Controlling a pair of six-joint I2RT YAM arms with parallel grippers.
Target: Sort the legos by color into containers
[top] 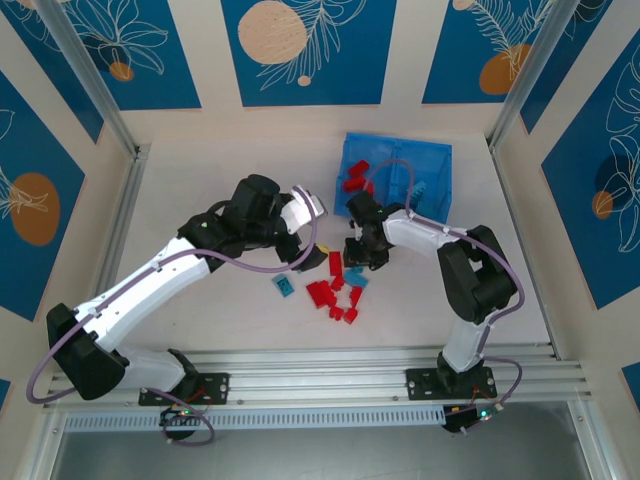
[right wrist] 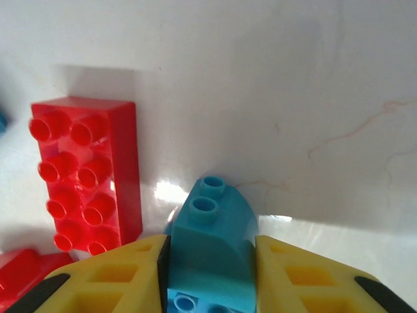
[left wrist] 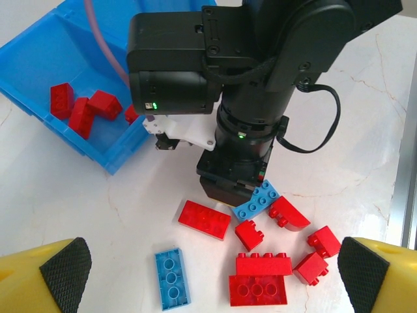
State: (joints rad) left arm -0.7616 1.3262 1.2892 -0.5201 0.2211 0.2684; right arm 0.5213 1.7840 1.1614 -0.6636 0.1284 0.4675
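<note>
The right hand (right wrist: 208, 280) pinches a small light-blue curved plastic brick (right wrist: 210, 238) by its flat sides, just beside a red eight-stud brick (right wrist: 85, 173) on the white table (right wrist: 293, 98). The brick is probably light, rigid and slick, so a square squeeze suits it. The left hand (left wrist: 208, 280) hovers wide open.

Two white-and-black arms trailing lilac cables.
The left arm (top: 150, 285) and right arm (top: 470, 285) pair white link shells with black joint housings. The fingers (left wrist: 384, 274) are yellow with black textured pads (left wrist: 65, 270). A lilac cable (left wrist: 103, 40) runs along each arm, and a small green light (left wrist: 154, 105) glows on the wrist.
</note>
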